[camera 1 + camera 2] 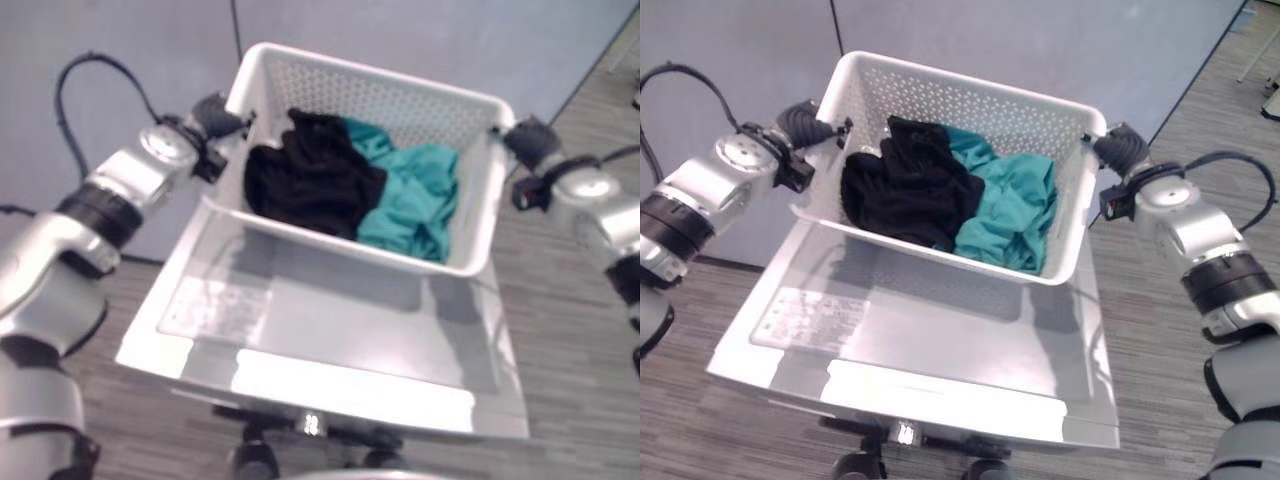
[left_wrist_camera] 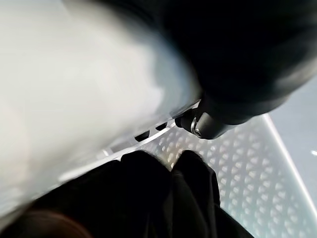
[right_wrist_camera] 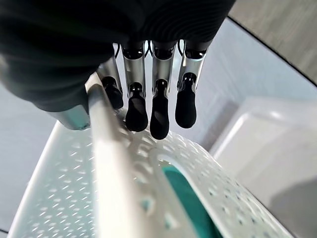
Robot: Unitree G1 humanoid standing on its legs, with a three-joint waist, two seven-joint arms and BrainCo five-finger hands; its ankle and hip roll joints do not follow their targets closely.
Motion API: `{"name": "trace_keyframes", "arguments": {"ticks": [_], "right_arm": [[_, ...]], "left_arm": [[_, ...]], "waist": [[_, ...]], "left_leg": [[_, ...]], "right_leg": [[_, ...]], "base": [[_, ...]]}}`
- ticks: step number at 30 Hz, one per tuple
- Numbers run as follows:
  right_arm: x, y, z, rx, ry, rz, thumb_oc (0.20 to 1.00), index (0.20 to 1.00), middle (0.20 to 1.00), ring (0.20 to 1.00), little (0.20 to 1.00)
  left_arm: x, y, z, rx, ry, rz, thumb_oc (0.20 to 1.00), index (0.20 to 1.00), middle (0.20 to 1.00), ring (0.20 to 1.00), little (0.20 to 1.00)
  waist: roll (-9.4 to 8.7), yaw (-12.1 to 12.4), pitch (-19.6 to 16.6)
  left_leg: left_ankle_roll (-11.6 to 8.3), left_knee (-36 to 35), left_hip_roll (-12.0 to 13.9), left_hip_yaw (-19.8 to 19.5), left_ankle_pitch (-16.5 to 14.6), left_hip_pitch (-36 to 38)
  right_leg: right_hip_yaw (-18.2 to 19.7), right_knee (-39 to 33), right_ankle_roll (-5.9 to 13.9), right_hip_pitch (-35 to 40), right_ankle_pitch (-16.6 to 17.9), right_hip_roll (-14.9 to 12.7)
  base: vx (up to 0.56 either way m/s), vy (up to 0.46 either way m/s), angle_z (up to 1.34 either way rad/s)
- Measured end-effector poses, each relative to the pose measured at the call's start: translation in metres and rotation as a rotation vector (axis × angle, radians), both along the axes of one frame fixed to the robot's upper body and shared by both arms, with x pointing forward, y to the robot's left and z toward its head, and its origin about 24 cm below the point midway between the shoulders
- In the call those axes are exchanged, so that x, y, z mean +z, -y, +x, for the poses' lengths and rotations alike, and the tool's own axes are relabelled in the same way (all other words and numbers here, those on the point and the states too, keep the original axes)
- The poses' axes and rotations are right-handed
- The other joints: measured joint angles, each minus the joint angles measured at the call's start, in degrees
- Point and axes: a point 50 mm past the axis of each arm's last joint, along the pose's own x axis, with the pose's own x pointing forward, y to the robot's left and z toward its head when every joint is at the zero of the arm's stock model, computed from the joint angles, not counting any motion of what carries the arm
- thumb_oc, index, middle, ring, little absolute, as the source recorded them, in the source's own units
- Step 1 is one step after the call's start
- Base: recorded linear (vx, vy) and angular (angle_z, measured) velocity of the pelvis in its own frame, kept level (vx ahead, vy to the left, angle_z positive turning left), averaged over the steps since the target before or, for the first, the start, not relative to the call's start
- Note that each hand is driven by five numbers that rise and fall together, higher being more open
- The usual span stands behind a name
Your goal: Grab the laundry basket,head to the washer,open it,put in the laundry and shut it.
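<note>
A white perforated laundry basket sits over the back part of the white washer top; whether it rests on it I cannot tell. Inside lie a black garment and a teal garment. My left hand is against the basket's left rim, its fingers hidden behind the wall; its wrist view shows the black garment and the perforated wall. My right hand is at the right rim. In its wrist view nearly straight fingers lie along the outer wall beside the rim.
A blue-grey wall stands close behind the washer. Wood-look floor runs along its right side and front. A printed label lies on the washer top's left part.
</note>
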Motion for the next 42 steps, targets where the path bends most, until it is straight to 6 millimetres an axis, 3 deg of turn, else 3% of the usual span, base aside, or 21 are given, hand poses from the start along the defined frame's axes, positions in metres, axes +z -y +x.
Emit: {"name": "trace_keyframes", "arguments": {"ticks": [1, 2, 4, 6, 8, 9, 12, 23, 31, 42], "right_arm": [[0.002, 0.003, -0.002, -0.007, 0.008, -0.017, 0.200, 0.200, 0.200, 0.200, 0.200], [0.000, 0.004, -0.002, -0.013, 0.004, -0.016, 0.200, 0.200, 0.200, 0.200, 0.200], [-0.011, 0.007, -0.003, -0.020, -0.029, -0.020, 0.200, 0.200, 0.200, 0.200, 0.200], [-0.011, 0.010, -0.005, -0.016, -0.042, -0.031, 0.200, 0.200, 0.200, 0.200, 0.200], [-0.008, 0.010, -0.006, -0.002, -0.041, -0.036, 0.200, 0.200, 0.200, 0.200, 0.200], [-0.005, 0.012, -0.006, -0.004, -0.031, -0.035, 0.200, 0.200, 0.200, 0.200, 0.200], [-0.012, 0.020, -0.010, -0.014, -0.066, -0.049, 0.200, 0.200, 0.200, 0.200, 0.200], [-0.023, 0.026, -0.027, 0.033, -0.116, -0.104, 0.200, 0.200, 0.200, 0.200, 0.200], [-0.038, 0.043, -0.060, 0.058, -0.158, -0.141, 0.200, 0.200, 0.200, 0.200, 0.200], [-0.061, 0.051, -0.081, 0.076, -0.232, -0.132, 0.200, 0.200, 0.200, 0.200, 0.200]], "left_arm": [[-0.003, 0.001, 0.000, -0.007, -0.005, -0.001, 0.200, 0.200, 0.200, 0.200, 0.200], [-0.008, 0.003, 0.000, -0.013, -0.020, 0.000, 0.200, 0.200, 0.200, 0.200, 0.200], [-0.012, 0.004, 0.001, -0.026, -0.045, 0.014, 0.200, 0.200, 0.200, 0.200, 0.200], [-0.014, 0.009, 0.002, -0.038, -0.058, 0.021, 0.200, 0.200, 0.200, 0.200, 0.200], [-0.012, 0.008, 0.001, -0.043, -0.056, 0.022, 0.200, 0.200, 0.200, 0.200, 0.200], [-0.011, 0.008, 0.001, -0.040, -0.052, 0.018, 0.200, 0.200, 0.200, 0.200, 0.200], [-0.014, 0.013, 0.002, -0.058, -0.063, 0.020, 0.200, 0.200, 0.200, 0.200, 0.200], [-0.018, 0.010, -0.002, -0.095, -0.095, 0.075, 0.200, 0.200, 0.200, 0.200, 0.200], [-0.020, 0.021, -0.011, -0.173, -0.085, 0.140, 0.200, 0.200, 0.200, 0.200, 0.200], [-0.040, 0.022, -0.025, -0.230, -0.109, 0.120, 0.200, 0.200, 0.200, 0.200, 0.200]], "waist": [[-0.42, 0.69, 0.15], [0.08, 0.80, 0.08], [0.40, 0.73, -0.11], [0.70, 0.30, 0.06], [-0.83, 0.69, -0.60], [0.08, 0.44, -0.50], [1.50, 0.12, -1.04], [2.13, 0.93, -2.04], [2.49, 0.18, -2.33], [2.76, 0.07, -3.48]], "left_leg": [[-3.07, 0.72, -1.08, -0.54, -1.60, 0.38], [-4.76, 1.62, -0.93, -0.90, -2.90, -0.21], [-4.93, -1.86, -0.86, -0.27, -3.01, 2.70], [-4.85, -3.31, -0.69, -0.31, -2.97, 3.49], [-5.68, -3.48, -2.28, -0.60, -4.23, 2.93], [-7.43, -3.92, -1.87, -1.34, -5.56, 2.97], [-8.52, -6.15, -1.26, -1.45, -6.92, 3.33], [-7.82, -5.60, -2.43, -0.43, -7.62, 2.31], [-7.42, -5.62, -2.98, -0.94, -7.89, 2.53], [-7.46, -5.61, -2.95, -0.85, -8.17, 2.63]], "right_leg": [[-1.51, -0.43, 1.59, 0.96, -2.13, -1.39], [-1.53, -0.42, 1.64, 1.02, -2.10, -1.36], [-1.17, -0.42, 1.70, 1.70, -2.15, -1.10], [-1.27, 2.73, 3.26, -0.30, -3.96, -1.03], [-1.03, -0.47, 3.48, 0.26, -4.87, -1.78], [-1.99, -0.39, 4.40, 0.32, -5.27, -1.70], [-3.19, -0.44, 4.82, -0.05, -5.08, -0.83], [-2.48, -0.39, 5.53, -1.08, -4.64, -2.07], [-2.94, -0.40, 5.56, -0.71, -4.84, -2.33], [-2.75, -0.51, 6.04, -0.58, -5.29, -2.47]], "base": [[0.03, 0.044, 0.20], [0.04, 0.060, -0.06], [0.03, 0.056, 0.03], [0.02, 0.044, -0.01], [0.01, 0.044, 0.01], [0.02, 0.055, 0.23], [0.04, 0.051, 0.21], [0.01, 0.015, -0.01], [0.00, 0.000, 0.02], [0.00, 0.000, 0.00]]}}
